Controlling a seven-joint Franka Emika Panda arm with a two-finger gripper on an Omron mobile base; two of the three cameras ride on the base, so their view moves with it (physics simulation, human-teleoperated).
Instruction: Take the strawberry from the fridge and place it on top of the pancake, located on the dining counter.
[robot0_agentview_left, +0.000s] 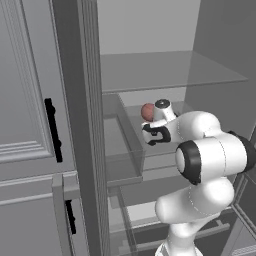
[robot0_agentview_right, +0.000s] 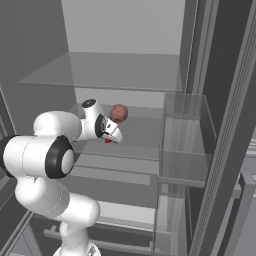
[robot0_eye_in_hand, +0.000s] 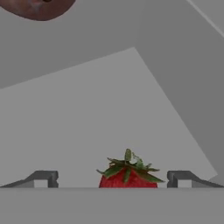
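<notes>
Closing now: pincer (robot0_eye_in_hand: 112, 178) released, strawberry (robot0_eye_in_hand: 127, 176) between its tips
slip risk: berry squirts out if off-centre

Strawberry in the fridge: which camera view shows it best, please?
The hand view is best: the strawberry is close, red with green leaves, between the open end effector tips. In the right base view it is a small red speck under the end effector. The left base view gives no clear sight of it.
</notes>
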